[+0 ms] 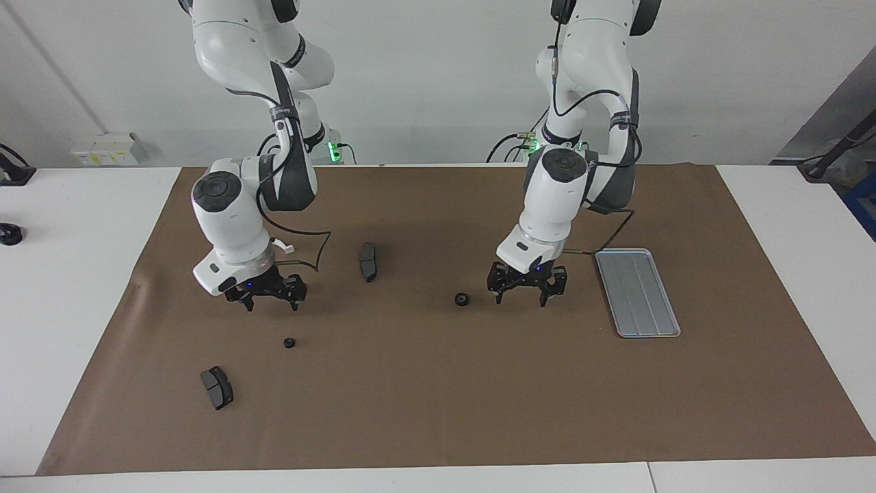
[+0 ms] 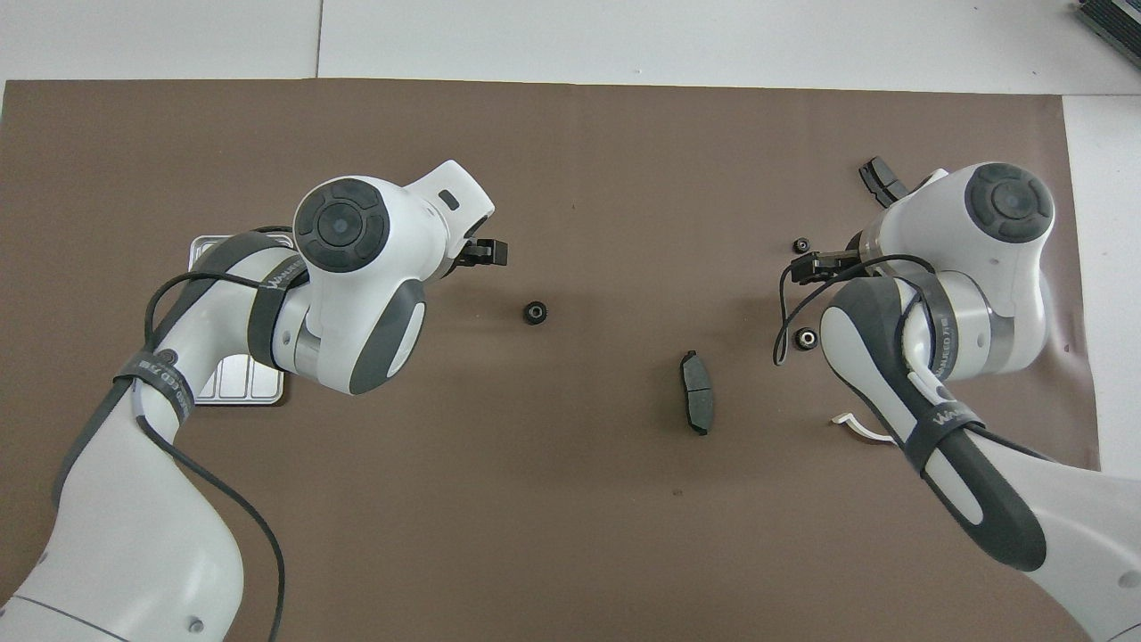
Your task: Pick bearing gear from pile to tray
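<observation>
Across the brown-papered table (image 1: 438,397) in the facing view, the left hand (image 1: 525,293) hangs released just beside a small black round gear (image 1: 462,299), between it and the ridged silver metal tray (image 1: 636,293), apparently lining up a pick. The right hand (image 1: 267,296), also released, hovers near another black gear (image 1: 289,342).

From overhead, the left arm hides most of the tray (image 2: 207,245), and the central gear (image 2: 534,312) lies bare just off the left hand (image 2: 486,254).
</observation>
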